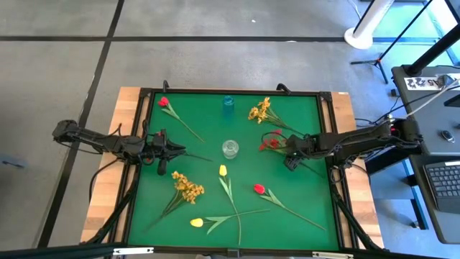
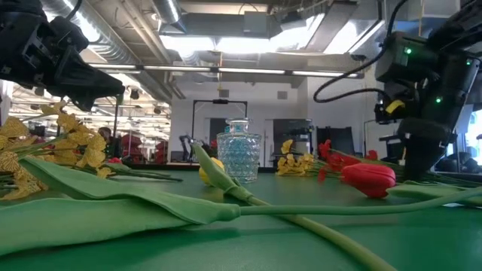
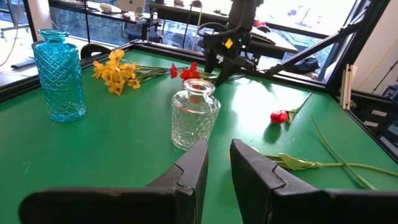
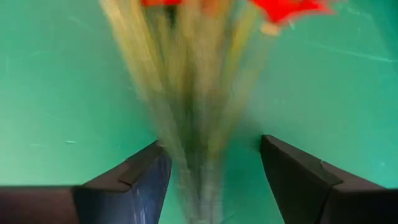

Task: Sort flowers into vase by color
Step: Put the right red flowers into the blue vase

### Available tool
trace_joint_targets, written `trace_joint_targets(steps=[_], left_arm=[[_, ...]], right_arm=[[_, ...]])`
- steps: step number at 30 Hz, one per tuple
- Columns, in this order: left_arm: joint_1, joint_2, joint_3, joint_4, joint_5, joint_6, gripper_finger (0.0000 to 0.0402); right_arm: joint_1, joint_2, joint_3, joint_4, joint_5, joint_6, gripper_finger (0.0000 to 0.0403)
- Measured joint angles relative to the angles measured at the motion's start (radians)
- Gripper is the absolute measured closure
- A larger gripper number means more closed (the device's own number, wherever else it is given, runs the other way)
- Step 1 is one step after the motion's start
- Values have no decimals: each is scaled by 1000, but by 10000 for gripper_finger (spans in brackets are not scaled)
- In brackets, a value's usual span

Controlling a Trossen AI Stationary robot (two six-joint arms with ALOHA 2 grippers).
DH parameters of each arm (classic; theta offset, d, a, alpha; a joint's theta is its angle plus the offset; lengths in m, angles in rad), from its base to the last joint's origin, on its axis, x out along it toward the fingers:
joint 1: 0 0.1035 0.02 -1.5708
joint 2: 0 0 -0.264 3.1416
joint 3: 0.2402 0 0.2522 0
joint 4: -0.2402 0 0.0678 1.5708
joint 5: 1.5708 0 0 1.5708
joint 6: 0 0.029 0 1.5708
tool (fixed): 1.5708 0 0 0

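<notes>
My right gripper (image 1: 291,160) is low over the mat at the stem end of the red blossom spray (image 1: 271,142). It is open, and in the right wrist view its fingers (image 4: 143,174) stand on either side of the spray's blurred stems (image 4: 193,93) without plainly touching them. My left gripper (image 1: 164,152) waits left of the clear glass vase (image 1: 230,149), open only by a narrow gap (image 3: 219,155), holding nothing. The blue vase (image 1: 228,101) stands near the far edge. The red spray lies flat on the mat.
Lying flat on the green mat are a yellow spray (image 1: 260,110) beside the red one, another yellow spray (image 1: 187,187), two red tulips (image 1: 164,102) (image 1: 259,189) and two yellow tulips (image 1: 223,170) (image 1: 196,222) with crossed stems near the front. A raised black frame (image 1: 237,91) rims the mat.
</notes>
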Motion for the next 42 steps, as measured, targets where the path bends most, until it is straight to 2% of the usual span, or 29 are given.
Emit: trace_joint_targets(steps=[4,8,11,17,18,24,29,38,42], left_arm=[[0,0,0,0,0,0,335],[0,0,0,0,0,0,335],[0,0,0,0,0,0,335],[0,0,0,0,0,0,335],[0,0,0,0,0,0,335],[0,0,0,0,0,0,335],[0,0,0,0,0,0,335],[0,0,0,0,0,0,335],[0,0,0,0,0,0,335]], right_arm=[[0,53,1,5,-25,-2,170],[0,59,0,20,-33,-3,208],[0,56,13,27,-38,-4,257],[0,62,68,71,-78,-4,380],[0,62,83,97,-77,-6,389],[65,60,124,232,3,-4,392],[102,60,182,379,71,-97,388],[124,59,258,774,101,-437,390],[78,59,280,948,128,-600,394]])
